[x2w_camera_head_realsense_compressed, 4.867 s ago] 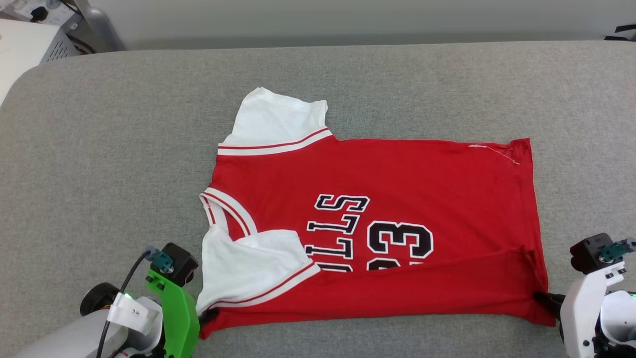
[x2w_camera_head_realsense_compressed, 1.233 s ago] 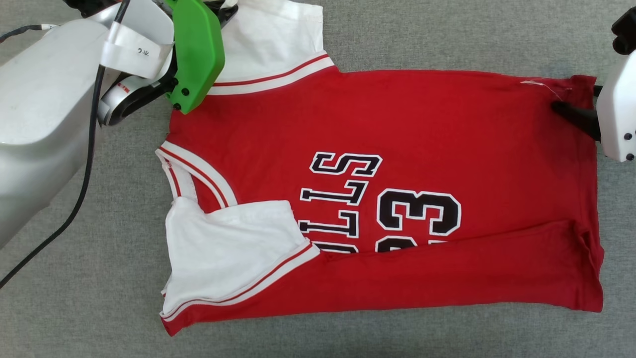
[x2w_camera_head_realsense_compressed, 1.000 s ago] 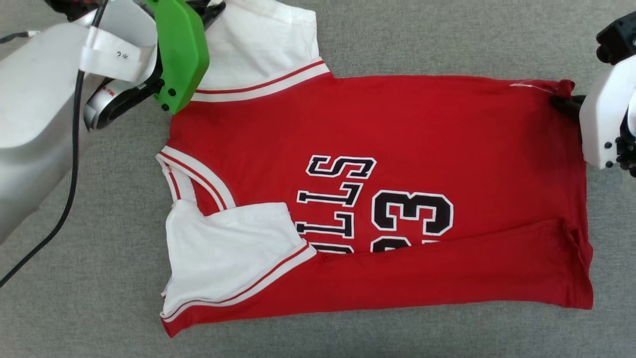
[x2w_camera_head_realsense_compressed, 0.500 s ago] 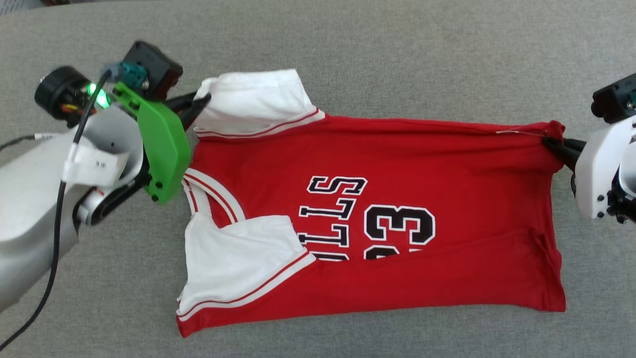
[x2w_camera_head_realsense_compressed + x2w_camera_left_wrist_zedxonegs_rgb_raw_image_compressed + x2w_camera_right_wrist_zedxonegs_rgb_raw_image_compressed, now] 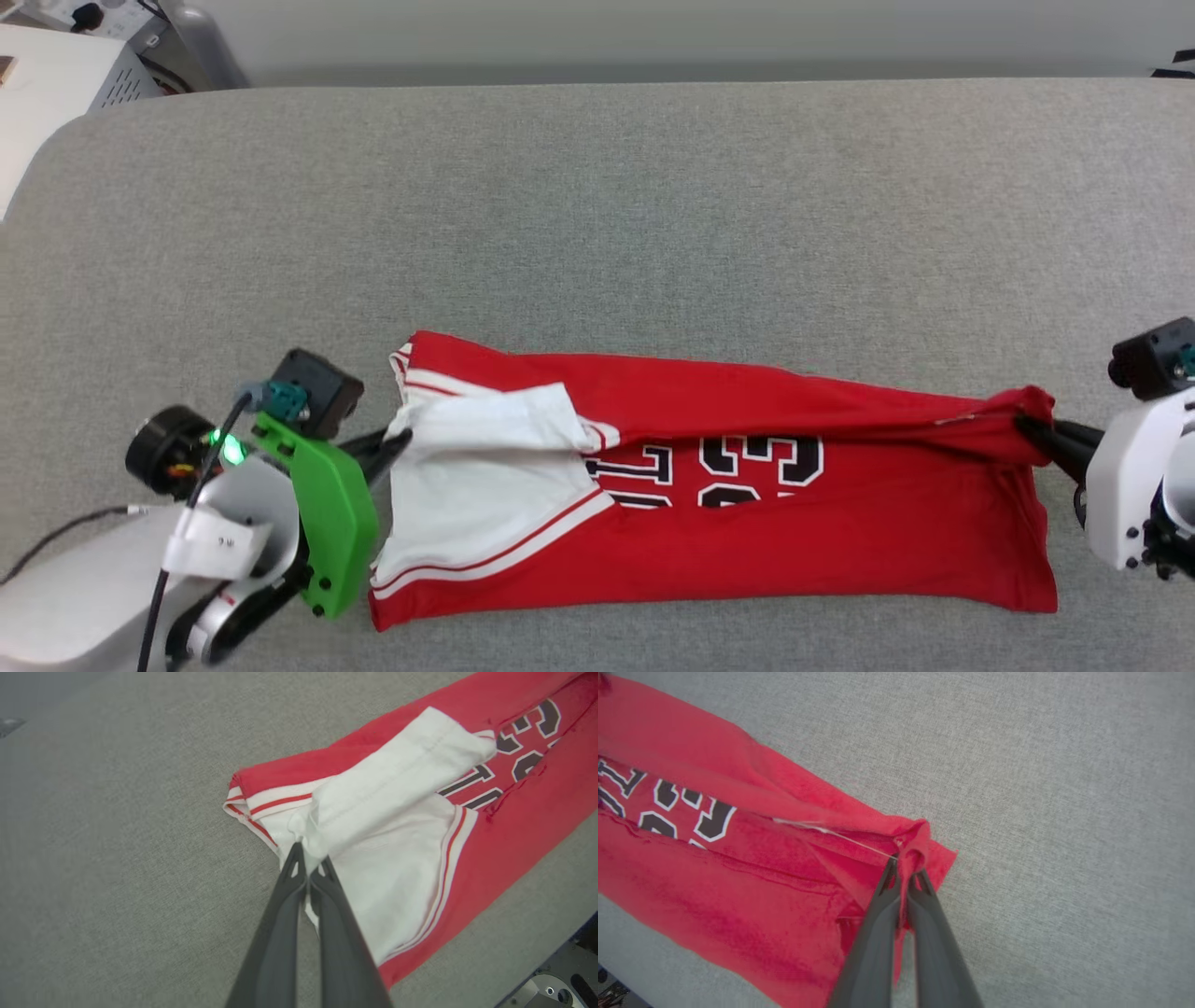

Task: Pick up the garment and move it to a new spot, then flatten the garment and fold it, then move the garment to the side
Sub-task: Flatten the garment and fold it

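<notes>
Head view: the garment (image 5: 794, 551) lies on the grey surface (image 5: 597, 205) near its front edge, folded lengthwise, with the far side laid over the top of the lettering. The left gripper (image 5: 397, 446) pinches a white sleeve (image 5: 485, 439) at the garment's left end. The right gripper (image 5: 1029, 427) pinches the red corner at its right end.

Left wrist view: the left gripper (image 5: 308, 858) has its fingers (image 5: 285, 924) closed together on white sleeve (image 5: 387, 779) cloth.

Right wrist view: the right gripper (image 5: 903, 870) has its fingers (image 5: 873, 938) closed on a bunched red corner of the garment (image 5: 714, 896).
</notes>
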